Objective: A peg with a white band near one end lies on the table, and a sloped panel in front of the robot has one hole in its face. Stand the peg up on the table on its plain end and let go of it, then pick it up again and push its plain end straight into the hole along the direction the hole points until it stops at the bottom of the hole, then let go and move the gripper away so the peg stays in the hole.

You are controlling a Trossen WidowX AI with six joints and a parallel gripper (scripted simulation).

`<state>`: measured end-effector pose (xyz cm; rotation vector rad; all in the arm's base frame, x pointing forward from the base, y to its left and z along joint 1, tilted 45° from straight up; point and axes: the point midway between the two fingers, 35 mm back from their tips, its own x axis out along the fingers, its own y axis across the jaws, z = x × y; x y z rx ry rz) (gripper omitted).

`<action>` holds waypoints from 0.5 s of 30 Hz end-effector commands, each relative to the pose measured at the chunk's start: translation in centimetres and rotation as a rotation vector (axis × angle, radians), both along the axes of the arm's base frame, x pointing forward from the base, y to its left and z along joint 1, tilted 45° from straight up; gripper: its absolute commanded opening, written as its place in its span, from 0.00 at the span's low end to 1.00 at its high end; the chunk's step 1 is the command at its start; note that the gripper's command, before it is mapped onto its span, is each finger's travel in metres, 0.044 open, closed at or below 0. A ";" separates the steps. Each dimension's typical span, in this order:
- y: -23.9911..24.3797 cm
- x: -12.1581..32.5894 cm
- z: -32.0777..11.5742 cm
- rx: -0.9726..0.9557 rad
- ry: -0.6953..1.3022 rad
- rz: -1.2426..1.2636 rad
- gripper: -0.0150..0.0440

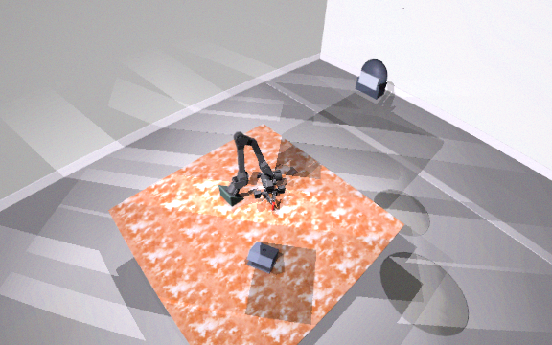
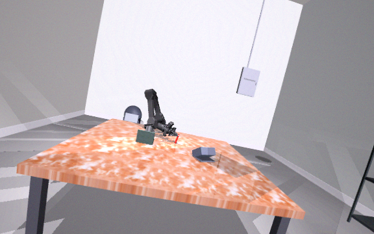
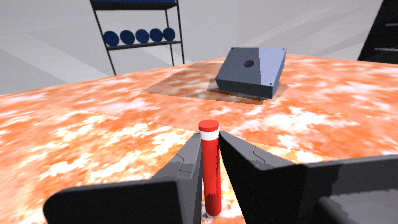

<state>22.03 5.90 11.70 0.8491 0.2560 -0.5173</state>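
Note:
The red peg (image 1: 273, 206) (image 2: 176, 139) (image 3: 212, 175) is held near its white-banded end, which points up. Its plain end is down near the table (image 1: 175, 240) (image 2: 115, 166) (image 3: 115, 145); whether it touches is too small to tell. The peg is close to upright, leaning a little in the exterior view. My gripper (image 1: 272, 200) (image 2: 177, 134) (image 3: 209, 137) is shut on the peg just below the red cap, around the white band. The blue-grey sloped panel (image 1: 266, 259) (image 2: 206, 151) (image 3: 235, 72) stands beyond the peg. Its dark round hole (image 1: 264, 249) (image 3: 248, 63) is empty.
The arm's dark green base plate (image 1: 230, 195) (image 2: 145, 137) is beside the gripper. A shelf rack (image 3: 143, 46) with blue discs stands beyond the table, and a dark domed bin (image 1: 374, 77) (image 2: 132, 114) stands on the floor. Shadows fall across the table.

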 end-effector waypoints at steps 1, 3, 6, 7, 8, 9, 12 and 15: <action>0.1 0.0 0.1 0.004 0.000 0.004 0.34; 0.2 0.0 -0.1 0.001 0.000 0.001 0.34; 0.2 0.0 -0.2 0.000 0.001 0.003 0.34; 0.3 0.0 -0.2 0.001 0.001 0.004 0.34; 0.3 0.0 -0.2 0.001 0.001 0.005 0.34; 0.3 0.0 -0.2 0.001 0.001 0.005 0.34; 0.4 0.0 -0.2 0.002 0.001 0.007 0.34; 0.4 -0.1 -0.2 0.002 0.001 0.007 0.34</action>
